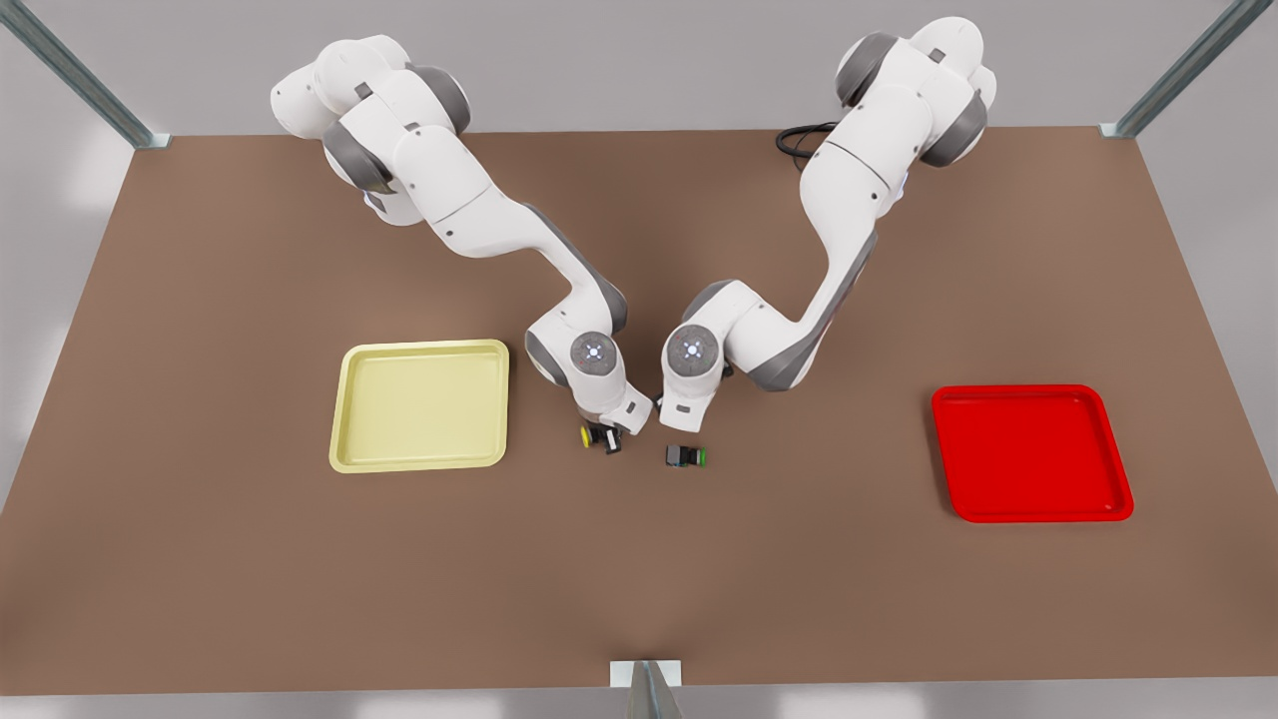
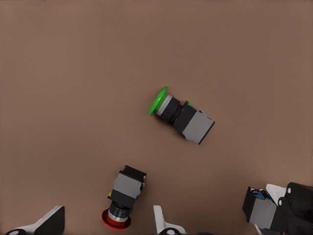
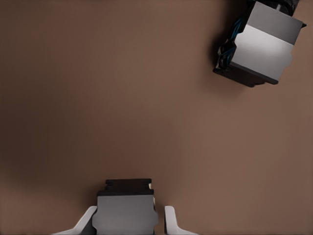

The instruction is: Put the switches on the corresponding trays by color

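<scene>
Straddling one of the three switches, the right arm sits low at the centre of the table (image 1: 300, 579) while the left hovers higher, with no switch lifted.

Near the front view's centre, the right gripper (image 1: 607, 436) brackets the dark body of the yellow switch (image 1: 591, 436) with parted fingers, a thin gap showing on one side. The left gripper (image 2: 107, 210), just to its right in that view, hovers wide open well above the red switch (image 2: 124, 193) without touching it. The green switch (image 1: 687, 456) lies free on its side just below the left gripper. The yellow tray (image 1: 424, 346) at centre left and the red tray (image 1: 1018, 389) at far right hold nothing. Each switch looks light, rigid and prone to roll on its round cap, so the flat flanks of the blocky body probably offer the surest hold.
</scene>
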Controlling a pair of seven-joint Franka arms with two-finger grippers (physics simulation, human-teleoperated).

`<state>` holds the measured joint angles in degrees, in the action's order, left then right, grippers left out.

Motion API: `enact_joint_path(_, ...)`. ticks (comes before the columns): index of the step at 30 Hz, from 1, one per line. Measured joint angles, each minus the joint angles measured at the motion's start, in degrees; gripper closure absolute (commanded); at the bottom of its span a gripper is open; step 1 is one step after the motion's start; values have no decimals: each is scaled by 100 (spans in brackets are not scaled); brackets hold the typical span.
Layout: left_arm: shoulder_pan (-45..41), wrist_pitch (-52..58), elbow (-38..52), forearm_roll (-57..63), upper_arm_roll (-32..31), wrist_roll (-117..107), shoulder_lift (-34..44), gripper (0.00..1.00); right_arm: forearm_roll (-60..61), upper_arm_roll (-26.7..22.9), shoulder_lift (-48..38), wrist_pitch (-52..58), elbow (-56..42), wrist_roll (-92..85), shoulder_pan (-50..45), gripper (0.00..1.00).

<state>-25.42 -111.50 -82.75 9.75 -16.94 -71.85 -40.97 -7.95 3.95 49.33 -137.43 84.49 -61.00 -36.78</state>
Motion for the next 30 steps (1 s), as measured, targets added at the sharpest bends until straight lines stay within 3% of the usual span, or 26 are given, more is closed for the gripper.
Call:
enact_joint_path(6,428,15,-656,163,94,544,420,0,-145,0,6,-3,-3,0,-31,47)
enact_joint_path(14,433,13,-672,152,84,542,516,0,-141,0,-33,41,-12,-21,-25,50)
enact_joint_path(19,590,400,-641,109,234,1137,965,0,-132,9,-460,433,71,-47,13,49)
enact_joint_path(25,617,394,-692,92,367,1474,901,0,-128,4,-1999,305,2254,-74,315,49)
enact_joint_path(27,581,258,-1078,90,368,1498,918,0,-140,-8,-2532,-139,3273,-82,456,49)
enact_joint_path(30,615,-68,-1368,77,204,1498,786,0,-148,-246,-2865,-164,3824,-566,757,49)
